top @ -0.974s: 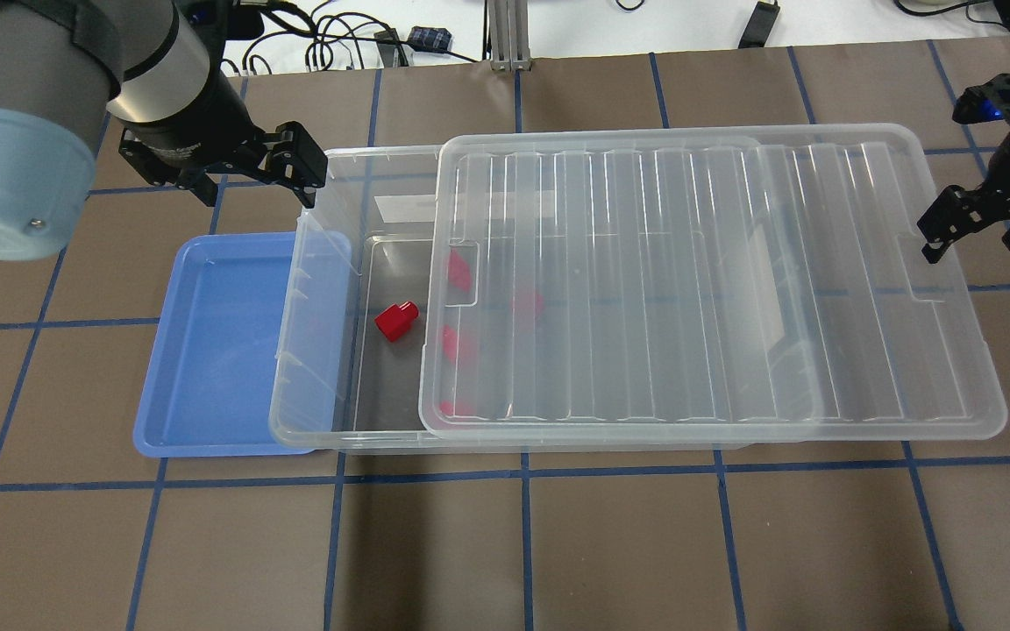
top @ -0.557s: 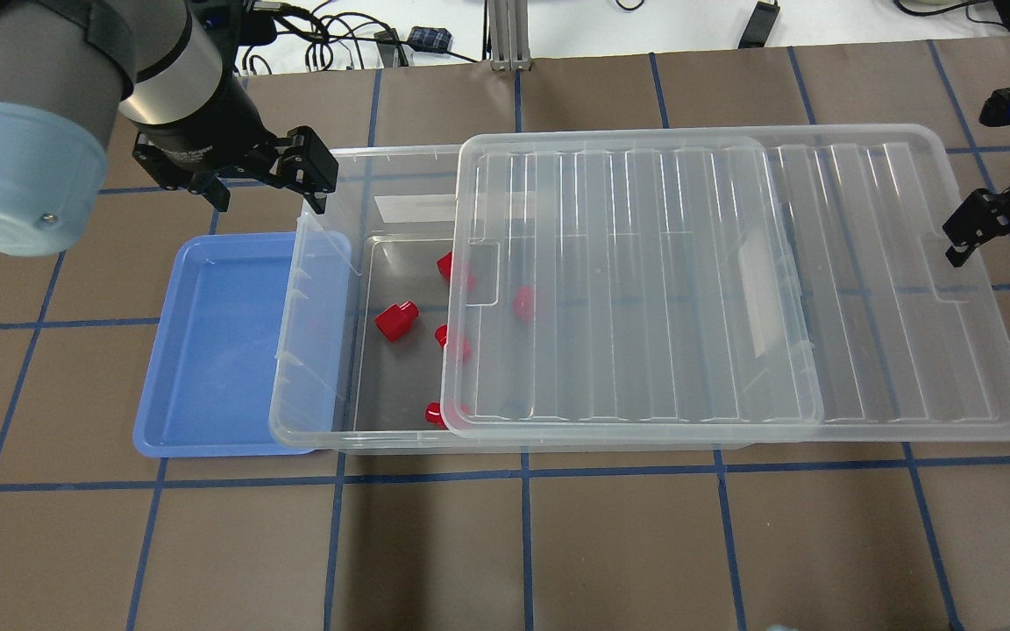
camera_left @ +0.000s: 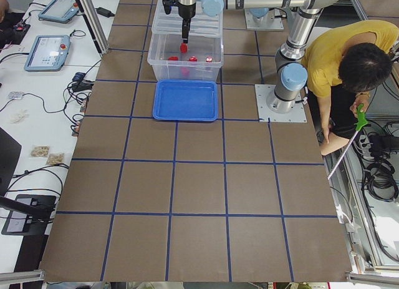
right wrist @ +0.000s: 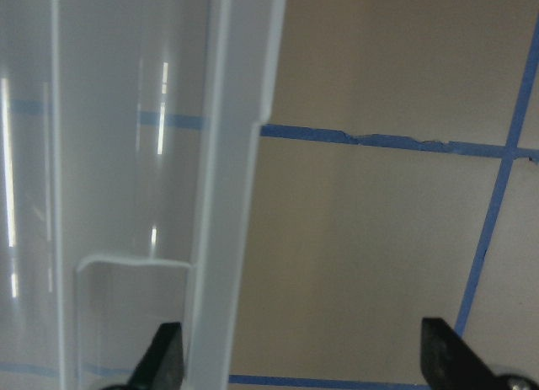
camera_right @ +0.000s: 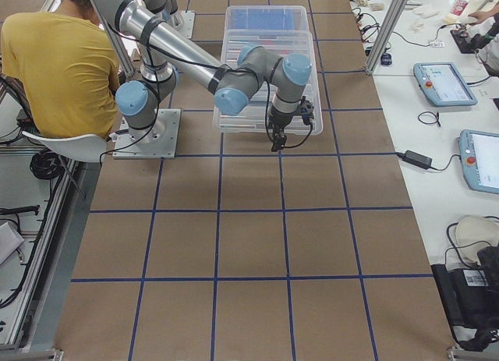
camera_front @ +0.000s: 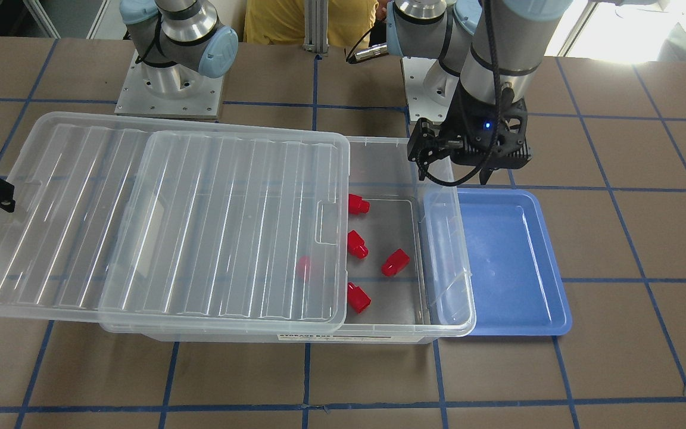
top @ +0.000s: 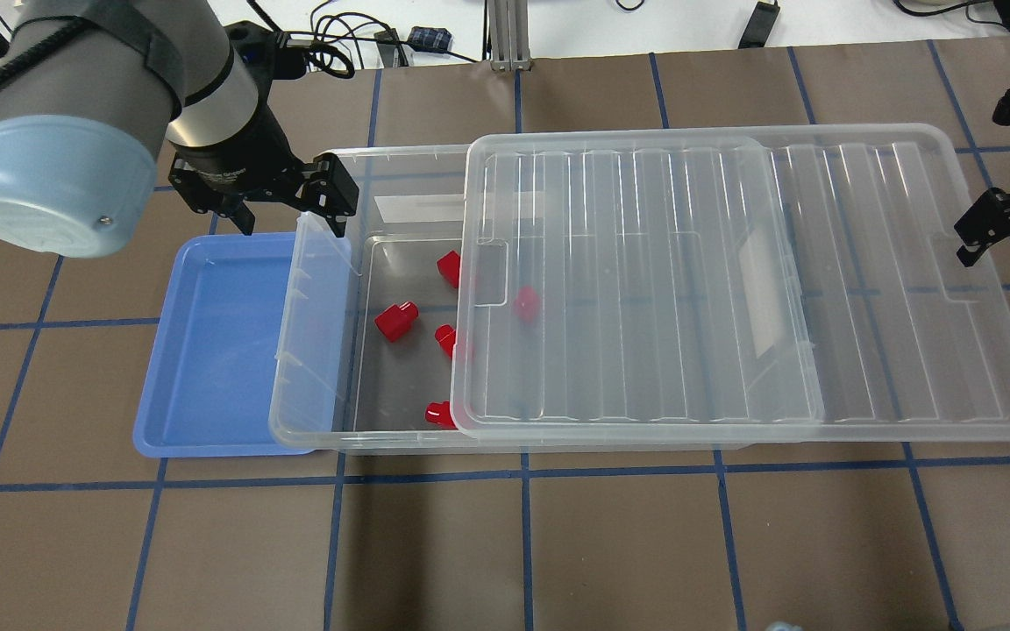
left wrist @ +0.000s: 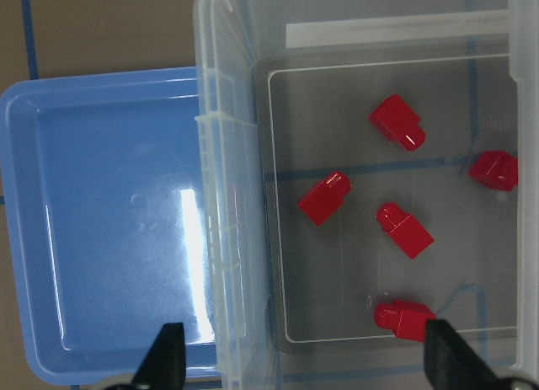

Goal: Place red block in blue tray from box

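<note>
Blue plastic lies nearest under my left claw (left wrist: pixel 307 365), which hangs spread wide and holds nothing: the one blue tray (top: pixel 211 350) sits flat on the counter (top: pixel 610 543), its edge tucked under the flared end wall of the one box (top: pixel 312 350). My fingers (left wrist: pixel 168 360) straddle that seam, one over the tray, the other over the box floor. Past the wall I count five red pieces, all lying on their sides inside the box. The red block (top: pixel 396 321) closest to the tray lies alone in the open. Of the four other red blocks (top: pixel 448 268), three lie along the edge of the lid and one shows only as a blur through it. The single clear ribbed lid (top: pixel 733 280) rests on top of the box, slid sideways away from the tray, so that it overhangs the box's far end. Beyond that overhang my right claw (right wrist: pixel 303 365) hangs just as wide and empty, one finger over the lid's rim, the other over bare counter.
</note>
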Robot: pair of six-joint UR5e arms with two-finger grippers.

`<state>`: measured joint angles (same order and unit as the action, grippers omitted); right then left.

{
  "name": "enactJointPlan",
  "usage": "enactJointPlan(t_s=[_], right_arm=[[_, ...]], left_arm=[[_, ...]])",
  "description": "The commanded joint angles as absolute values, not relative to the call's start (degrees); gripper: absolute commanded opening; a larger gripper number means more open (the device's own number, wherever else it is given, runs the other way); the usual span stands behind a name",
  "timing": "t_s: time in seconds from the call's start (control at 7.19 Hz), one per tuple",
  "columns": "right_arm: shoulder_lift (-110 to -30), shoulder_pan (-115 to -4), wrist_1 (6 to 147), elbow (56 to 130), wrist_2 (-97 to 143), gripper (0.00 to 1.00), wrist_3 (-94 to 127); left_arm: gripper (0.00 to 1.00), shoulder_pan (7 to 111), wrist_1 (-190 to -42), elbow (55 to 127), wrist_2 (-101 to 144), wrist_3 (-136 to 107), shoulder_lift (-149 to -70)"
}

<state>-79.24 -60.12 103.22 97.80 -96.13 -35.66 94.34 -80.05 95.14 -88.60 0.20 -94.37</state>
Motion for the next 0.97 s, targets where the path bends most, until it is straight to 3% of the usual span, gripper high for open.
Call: enactJointPlan(t_s=[0.0,0.83], right_arm=[[-79.5,-60.1,103.2,97.6,-97.2,1.00,-35.8],[-80.8,-60.4,102.6,95.3,-96.3,1.00,-35.6]], left_arm=[[1.00,97.4,-76.1,95.4,-87.6,-1.8,-97.2],[1.00,100.0,-70.6,96.9,-87.6,-3.1,-104.9]])
